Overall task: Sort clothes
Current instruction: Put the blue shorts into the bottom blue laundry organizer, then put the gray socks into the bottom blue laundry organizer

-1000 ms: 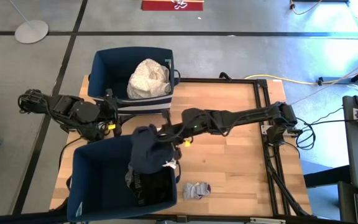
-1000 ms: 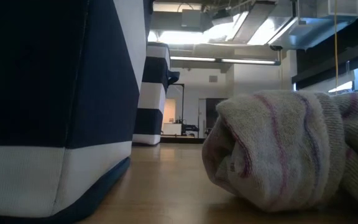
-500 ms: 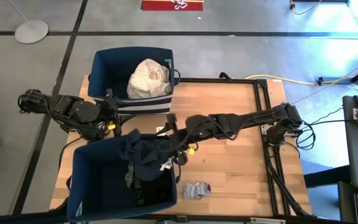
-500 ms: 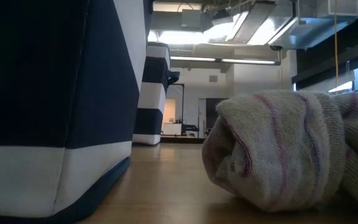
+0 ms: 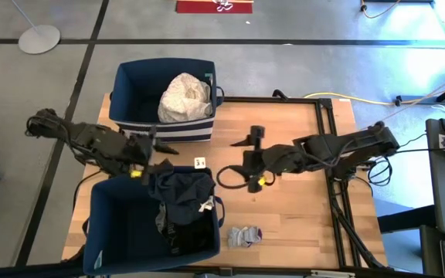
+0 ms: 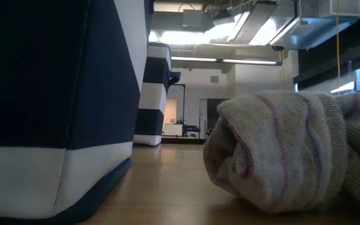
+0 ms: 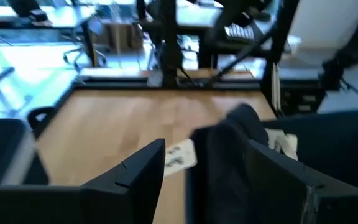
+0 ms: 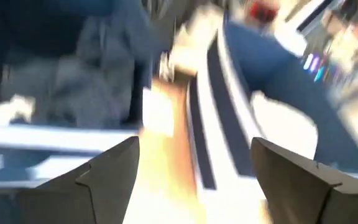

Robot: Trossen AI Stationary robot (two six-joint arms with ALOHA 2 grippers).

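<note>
High view shows the sort caught between two picks: a navy garment [image 5: 182, 188] lies draped over the far rim of the near bin [image 5: 103, 232], partly hanging inside, and neither arm holds anything. The right tool [image 5: 248, 160] hovers over the bare middle of the tabletop [image 5: 300, 208], its fingers spread wide and empty. The left tool [image 5: 158, 153] sits at the near bin's far edge, just beside the navy garment, fingers likewise parted with nothing between them; its wrist view looks past them at that dark cloth.

My judgement is that one drop is finished and the next pick is due. The only garment loose on the tabletop is a small grey-white striped roll [image 5: 244, 236], probably socks, lying near the front edge just beside the near bin; the low view fills with it. Reaching it calls for the right tool to travel toward the front edge, come down over the roll and pinch it, then carry it to a bin.

Counted: two navy bins, the far bin [image 5: 134, 85] holding one cream bundle [image 5: 185, 97]; the near bin holding dark pieces [image 5: 191, 232] whose number I cannot separate, perhaps two or three; one roll on the tabletop; one small white tag [image 5: 199, 163].
</note>
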